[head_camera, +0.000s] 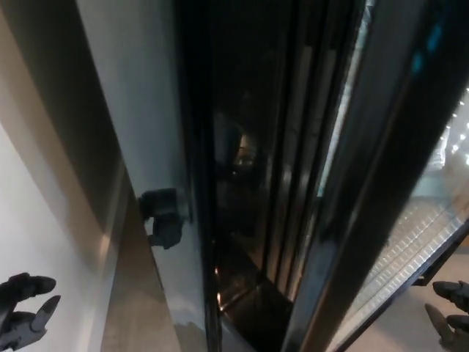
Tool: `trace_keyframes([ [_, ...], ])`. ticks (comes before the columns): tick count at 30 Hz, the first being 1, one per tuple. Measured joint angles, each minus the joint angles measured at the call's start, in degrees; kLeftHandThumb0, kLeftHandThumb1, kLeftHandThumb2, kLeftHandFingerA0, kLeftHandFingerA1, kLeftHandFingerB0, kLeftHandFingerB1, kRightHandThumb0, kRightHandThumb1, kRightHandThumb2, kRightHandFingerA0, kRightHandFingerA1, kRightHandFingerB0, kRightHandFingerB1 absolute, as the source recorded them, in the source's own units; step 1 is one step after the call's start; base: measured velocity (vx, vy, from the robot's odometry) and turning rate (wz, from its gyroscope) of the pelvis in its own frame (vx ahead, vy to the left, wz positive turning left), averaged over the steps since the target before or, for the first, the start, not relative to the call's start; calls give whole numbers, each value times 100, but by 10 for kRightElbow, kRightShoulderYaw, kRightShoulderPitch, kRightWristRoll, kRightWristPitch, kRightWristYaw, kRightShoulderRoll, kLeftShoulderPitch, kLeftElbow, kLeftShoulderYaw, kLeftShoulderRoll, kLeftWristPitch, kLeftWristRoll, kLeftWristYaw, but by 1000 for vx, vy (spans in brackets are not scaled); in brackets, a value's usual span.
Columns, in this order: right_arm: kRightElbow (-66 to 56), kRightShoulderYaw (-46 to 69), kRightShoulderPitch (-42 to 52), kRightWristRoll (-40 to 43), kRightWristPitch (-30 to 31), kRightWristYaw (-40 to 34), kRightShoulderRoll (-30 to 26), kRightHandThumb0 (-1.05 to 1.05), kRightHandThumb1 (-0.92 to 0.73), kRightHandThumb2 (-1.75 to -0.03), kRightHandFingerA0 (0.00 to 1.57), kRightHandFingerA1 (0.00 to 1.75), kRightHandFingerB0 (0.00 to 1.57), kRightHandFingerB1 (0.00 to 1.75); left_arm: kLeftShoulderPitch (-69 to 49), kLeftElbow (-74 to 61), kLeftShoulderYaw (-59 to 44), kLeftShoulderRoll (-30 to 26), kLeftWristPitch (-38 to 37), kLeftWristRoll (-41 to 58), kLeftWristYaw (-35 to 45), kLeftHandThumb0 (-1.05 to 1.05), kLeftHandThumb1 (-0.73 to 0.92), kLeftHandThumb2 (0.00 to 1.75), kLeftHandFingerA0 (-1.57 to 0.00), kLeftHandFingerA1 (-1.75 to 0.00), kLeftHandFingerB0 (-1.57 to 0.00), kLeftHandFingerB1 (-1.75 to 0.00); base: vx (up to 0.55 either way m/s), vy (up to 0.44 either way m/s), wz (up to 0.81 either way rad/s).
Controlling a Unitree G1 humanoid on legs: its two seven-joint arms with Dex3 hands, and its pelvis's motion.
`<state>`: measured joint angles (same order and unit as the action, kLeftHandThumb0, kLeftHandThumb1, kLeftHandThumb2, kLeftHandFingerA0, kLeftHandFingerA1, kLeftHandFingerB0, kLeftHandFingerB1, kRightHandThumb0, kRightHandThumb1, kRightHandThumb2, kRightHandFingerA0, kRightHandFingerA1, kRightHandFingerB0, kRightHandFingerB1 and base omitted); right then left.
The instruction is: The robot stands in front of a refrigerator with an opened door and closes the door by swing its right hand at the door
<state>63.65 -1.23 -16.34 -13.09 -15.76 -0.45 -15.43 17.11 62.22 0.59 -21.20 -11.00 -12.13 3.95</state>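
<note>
At the bottom right corner, the robot's black right hand (451,314) shows only its fingertips, spread apart and holding nothing. Just up and to its left runs the dark-framed glass refrigerator door (381,191), open, its long edge slanting from the top right down toward the bottom centre, with a pale wire shelf (410,246) visible through the glass. This hand is the nearer one. The brightly lit refrigerator interior (249,191) lies beyond. At the bottom left, the black left hand (26,319) hangs with loose, empty fingers beside a pale wall (29,220), well apart from the door
</note>
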Motion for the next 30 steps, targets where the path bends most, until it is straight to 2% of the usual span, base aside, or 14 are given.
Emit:
trace_keyframes([
  [3, 15, 0, 6, 0, -32, 0, -2, -80, -90, -67, 24, 34, 21, 30, -5, 16, 0, -4, -19, 0, 1, -69, 85, 69, -39, -53, -34, -45, 0, 0, 0],
  [4, 17, 1, 10, 1, -38, -1, -3, -36, -49, -109, 0, 49, 0, 47, -9, 19, 0, -5, -23, 0, 1, -70, 85, 69, -39, -53, -34, -45, 0, 0, 0],
  [8, 16, 14, 46, 4, -77, -10, -1, -36, -49, -109, 0, 49, 0, 47, -31, 32, 0, -5, -37, 0, 5, -70, 85, 69, -39, -53, -34, -45, 0, 0, 0],
  [9, 14, 18, 54, 5, -87, -14, 0, -89, -89, -120, 8, 16, 7, 13, -35, 34, 0, -5, -40, 0, 5, -70, 86, 69, -39, -54, -34, -45, 0, 0, 0],
  [11, -4, 26, 74, 6, -106, -25, 4, -88, -92, -123, 0, 11, 0, 10, -40, 35, 1, -5, -44, 0, 5, -68, 87, 67, -39, -53, -35, -45, 0, 0, 0],
  [15, -96, 44, 148, 3, -147, -53, 24, -88, -92, -123, 0, 11, 0, 10, -56, 39, 1, -5, -50, 0, 6, -68, 87, 67, -39, -53, -35, -45, 0, 0, 0],
  [16, -116, 47, 163, 2, -155, -59, 28, -75, -84, -116, 0, 17, 0, 19, -59, 39, 1, -5, -51, 0, 6, -64, 90, 67, -40, -53, -37, -45, 0, 0, 0],
  [17, -146, 52, 185, 1, -168, -69, 35, -75, -84, -116, 0, 17, 0, 19, -65, 40, 1, -5, -52, 0, 6, -64, 90, 67, -40, -53, -37, -45, 0, 0, 0],
  [18, -157, 55, 193, 0, -173, -72, 38, -75, -79, -100, 0, 9, 2, 16, -67, 41, 1, -5, -53, 0, 6, -63, 91, 67, -39, -53, -36, -45, 0, 0, 0],
  [23, -282, 67, 281, 0, -211, -82, 70, -75, -79, -100, 0, 9, 2, 16, -99, 41, 2, -3, -57, 0, 6, -63, 91, 67, -39, -53, -36, -45, 0, 0, 0],
  [24, -294, 68, 289, 0, -215, -83, 73, -79, -82, -114, 0, 15, 1, 16, -102, 42, 2, -3, -58, -1, 6, -59, 72, 110, -37, -62, -24, -52, 0, 0, 0],
  [25, -327, 72, 312, 1, -225, -84, 81, -79, -82, -114, 0, 15, 1, 16, -112, 42, 3, -2, -59, -1, 6, -59, 72, 110, -37, -62, -24, -52, 0, 0, 0],
  [26, -347, 73, 324, 0, -231, -86, 86, -76, -79, -111, 0, 21, 2, 22, -117, 42, 3, -2, -60, -1, 6, -61, 91, 67, -40, -51, -37, -43, 0, 0, 0],
  [30, -443, 77, 374, -1, -248, -88, 111, -71, -74, -104, 4, 24, 7, 27, -139, 42, 4, 0, -60, -1, 6, -61, 91, 67, -40, -55, -37, -46, 0, 0, 0],
])
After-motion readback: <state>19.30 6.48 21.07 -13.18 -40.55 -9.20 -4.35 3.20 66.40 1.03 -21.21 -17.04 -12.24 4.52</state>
